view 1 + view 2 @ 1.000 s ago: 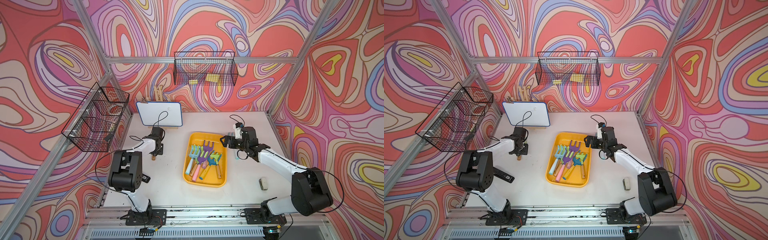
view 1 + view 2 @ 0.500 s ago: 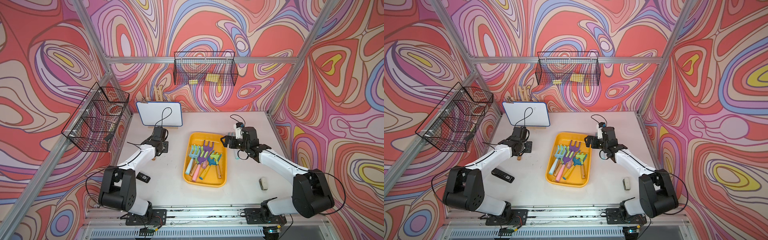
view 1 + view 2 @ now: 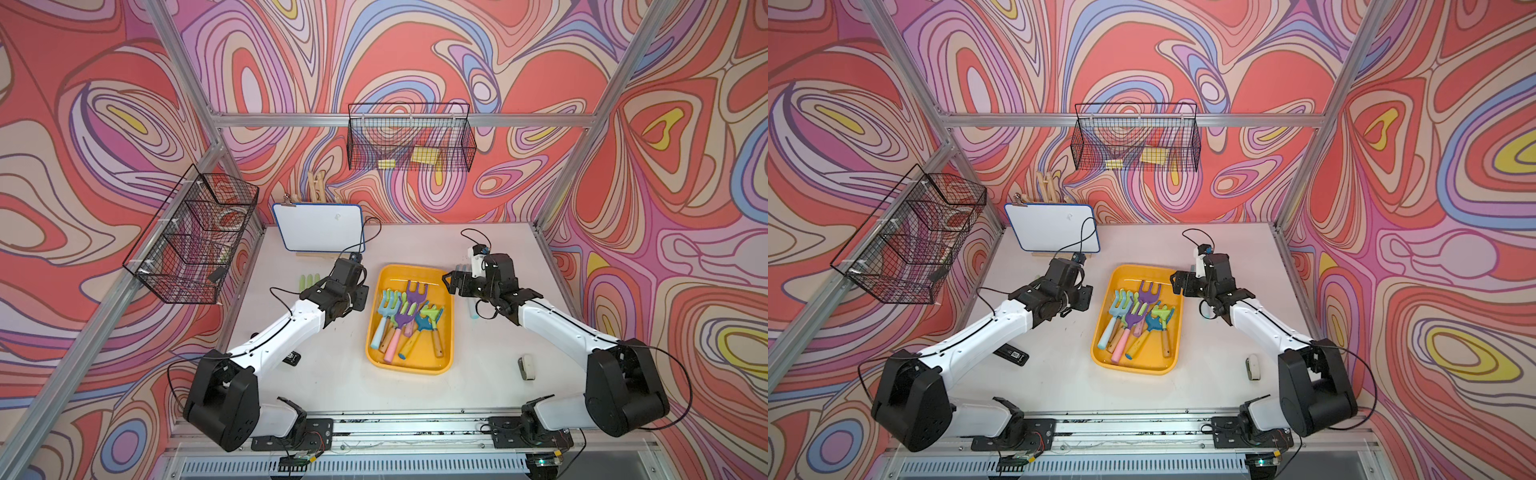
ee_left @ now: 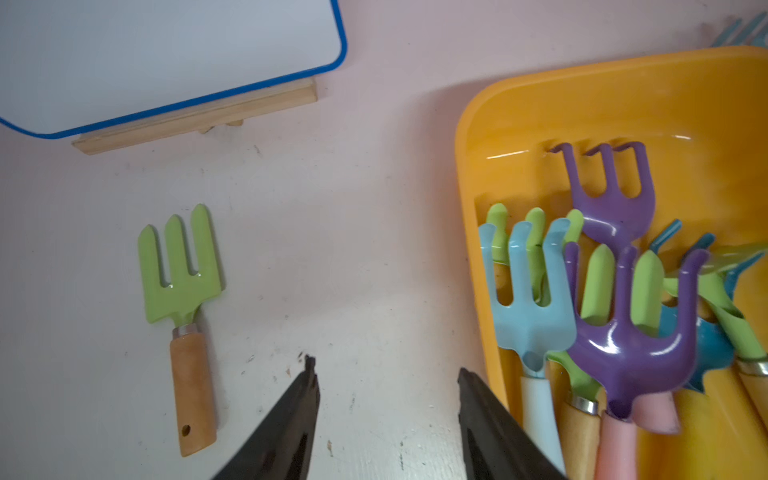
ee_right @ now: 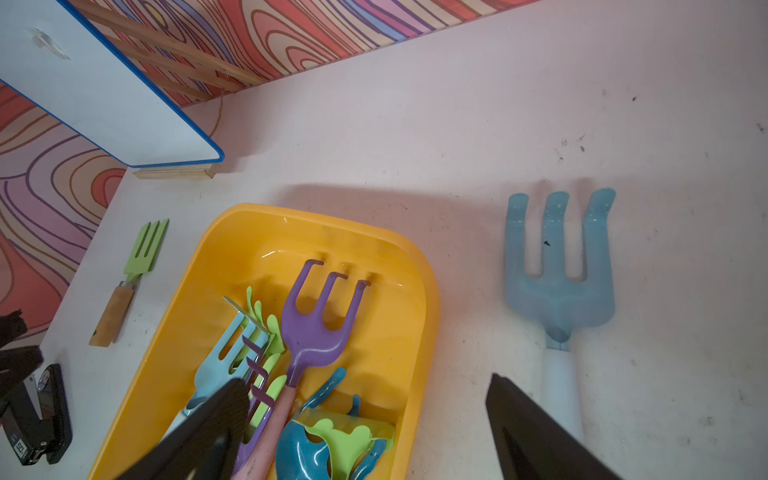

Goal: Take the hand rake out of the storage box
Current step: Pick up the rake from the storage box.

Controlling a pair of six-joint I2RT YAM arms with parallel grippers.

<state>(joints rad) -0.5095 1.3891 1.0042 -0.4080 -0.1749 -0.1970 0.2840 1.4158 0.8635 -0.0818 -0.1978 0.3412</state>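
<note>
Approach step: hovering by the tray (image 3: 409, 369), left gripper (image 4: 384, 374) part-open, right gripper (image 5: 365, 382) wide, both empty; next, likely drop onto the purple rake (image 5: 316, 320) at its handle and pinch

Bright, even light comes from overhead. In both top views the white table (image 3: 332, 386) is sharp and evenly lit, with only short, soft shadows beneath the arms. The wrist views are dimmer, pink-tinted and bent at their edges. Thin white glare streaks sit on the glossy floor of the storage box (image 4: 540, 108), and the purple rake (image 4: 627, 349) glints. The fingers (image 4: 286, 428) of the left gripper (image 4: 384, 370) loom blurred, and a broad soft shadow lies on the table past the box's rim.
</note>
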